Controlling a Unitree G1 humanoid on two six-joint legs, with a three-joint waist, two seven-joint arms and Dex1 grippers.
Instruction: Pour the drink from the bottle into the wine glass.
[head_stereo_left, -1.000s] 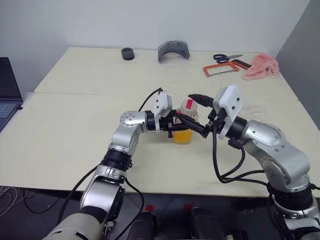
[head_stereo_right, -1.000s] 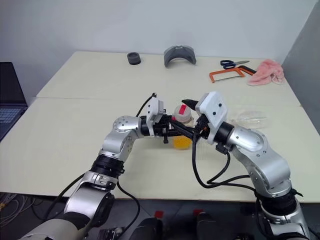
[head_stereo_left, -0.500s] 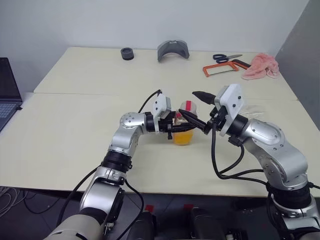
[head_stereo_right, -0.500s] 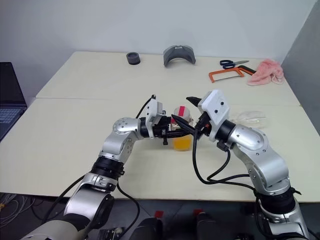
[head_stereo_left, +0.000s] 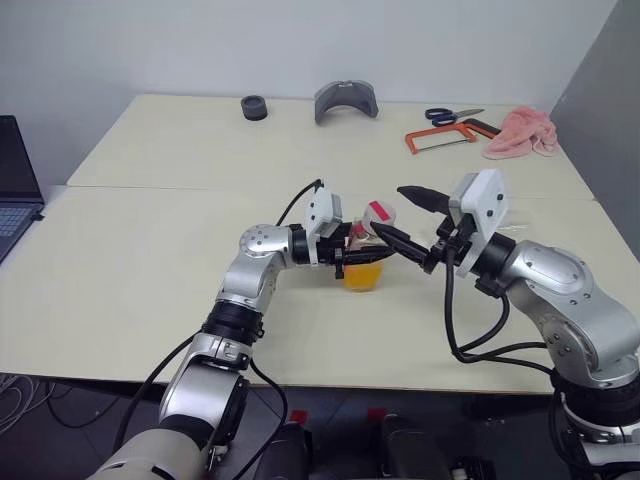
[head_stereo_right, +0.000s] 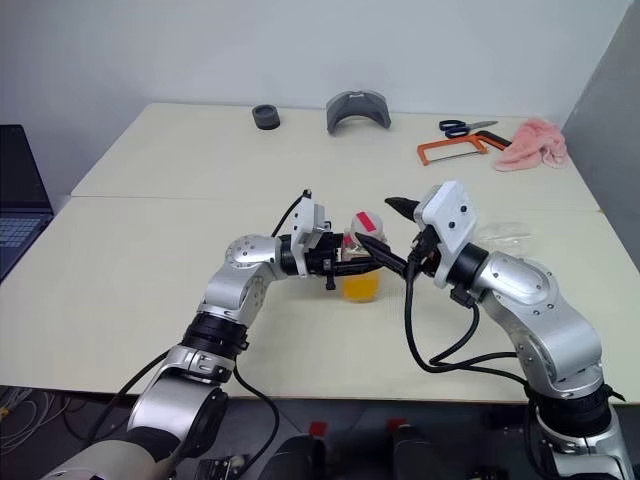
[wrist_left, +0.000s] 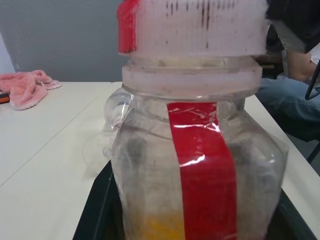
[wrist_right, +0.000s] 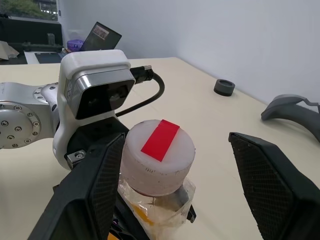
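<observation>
Above the pale worktop (head_stereo_left: 150, 260) hangs the bottle (head_stereo_left: 368, 255), pinched by the left end effector (head_stereo_left: 352, 256). Right end effector (head_stereo_left: 410, 215), spread, flanks its cap (wrist_right: 158, 155). Uncapping seems in hand; next, close on the cap and twist.

I see my two silver metal arms with black joint rings, loose black cables looping beside them, white boxy wrist cameras, and black ribbed fingers (wrist_right: 272, 187).
</observation>
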